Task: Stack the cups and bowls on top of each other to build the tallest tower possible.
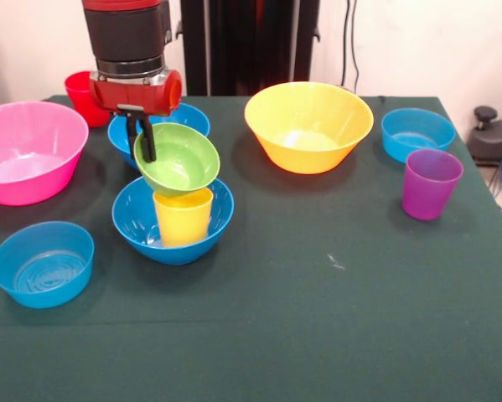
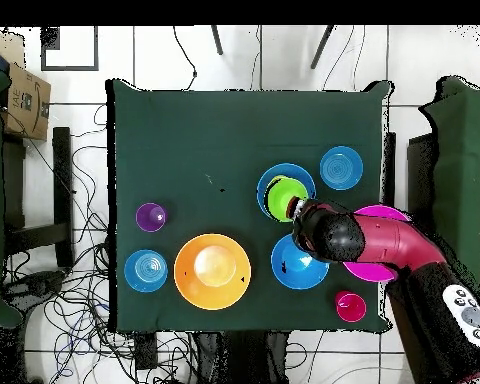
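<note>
While the red-and-black arm reaches down over the dark green cloth-covered table [image 1: 334,318], its gripper [image 1: 143,141] pinches the rim of a glossy lime green bowl [image 1: 182,159], tilted and resting on a smooth yellow cup [image 1: 183,216]; the cup stands upright inside a round deep blue bowl [image 1: 133,219]; the translucent purple cup [image 1: 430,183] stands well apart, beside a shallow light-blue bowl [image 1: 417,134].
</note>
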Robot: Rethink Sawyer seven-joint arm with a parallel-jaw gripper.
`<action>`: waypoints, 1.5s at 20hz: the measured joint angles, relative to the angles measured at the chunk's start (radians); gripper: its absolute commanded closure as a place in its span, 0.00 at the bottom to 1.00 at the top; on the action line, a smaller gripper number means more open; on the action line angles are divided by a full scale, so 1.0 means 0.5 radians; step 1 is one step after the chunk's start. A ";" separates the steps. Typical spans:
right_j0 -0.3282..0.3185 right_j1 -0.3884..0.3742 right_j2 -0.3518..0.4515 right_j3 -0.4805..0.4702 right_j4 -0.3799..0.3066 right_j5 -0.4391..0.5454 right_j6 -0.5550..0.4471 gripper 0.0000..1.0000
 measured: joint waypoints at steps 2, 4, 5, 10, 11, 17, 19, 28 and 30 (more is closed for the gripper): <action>0.005 0.008 0.000 -0.013 0.000 0.000 0.000 1.00; 0.012 0.011 -0.001 -0.021 0.000 0.000 0.000 1.00; 0.023 0.012 -0.004 -0.028 0.000 0.000 0.000 1.00; 0.080 0.012 -0.026 -0.047 0.000 -0.005 0.000 1.00; 0.094 0.012 -0.032 -0.050 0.000 -0.008 0.000 1.00; 0.216 0.012 -0.098 -0.065 0.000 -0.047 0.000 1.00; 0.232 0.012 -0.104 -0.065 0.000 -0.047 0.000 1.00; 0.266 0.013 -0.131 -0.065 0.000 -0.050 0.000 1.00; 0.264 0.019 -0.140 -0.068 0.000 -0.058 0.000 1.00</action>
